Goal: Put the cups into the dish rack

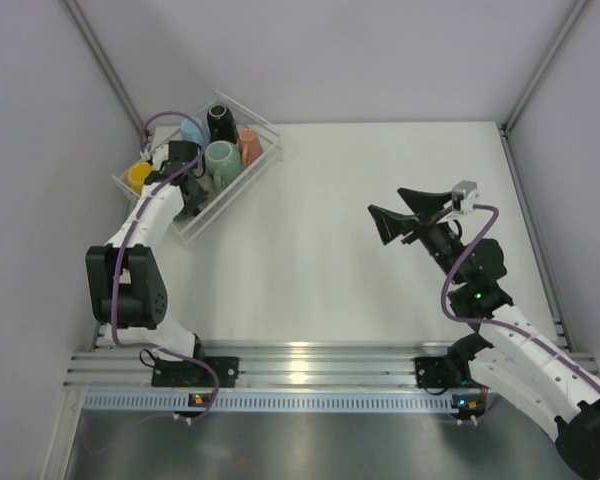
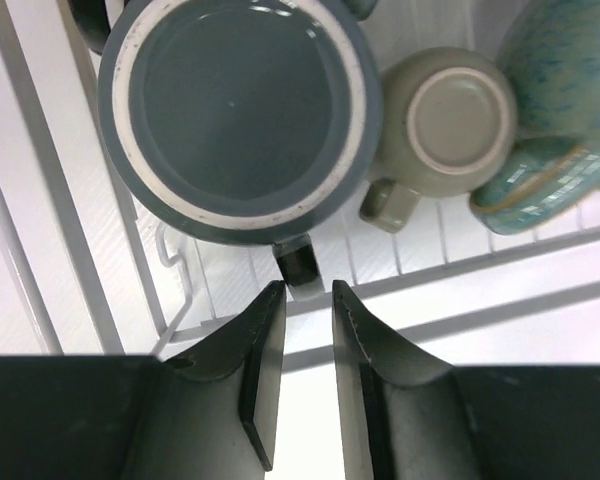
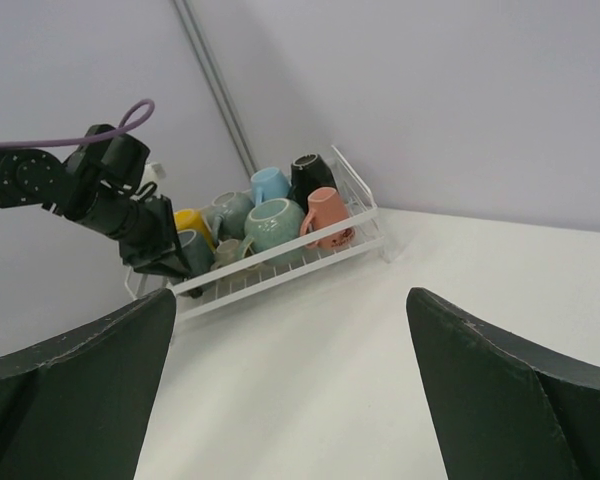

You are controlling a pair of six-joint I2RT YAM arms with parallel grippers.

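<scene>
The clear dish rack (image 1: 244,193) stands at the far left and holds several cups: black (image 1: 221,122), light blue (image 1: 192,130), salmon pink (image 1: 250,147), teal (image 1: 221,160) and yellow (image 1: 140,176). My left gripper (image 1: 190,203) hangs over the rack's near end. In the left wrist view it (image 2: 308,290) is narrowly open and empty, its tips just short of the handle of an upturned grey-blue mug (image 2: 240,105). A small olive cup (image 2: 455,120) and the teal mug (image 2: 565,90) lie beside that. My right gripper (image 1: 385,200) is wide open and empty above the table's right half.
The rack (image 3: 280,268) sits close to the left wall and the back corner post. In the right wrist view the left arm (image 3: 110,200) reaches over the rack's left end. White table surface lies between the rack and my right gripper (image 3: 290,300).
</scene>
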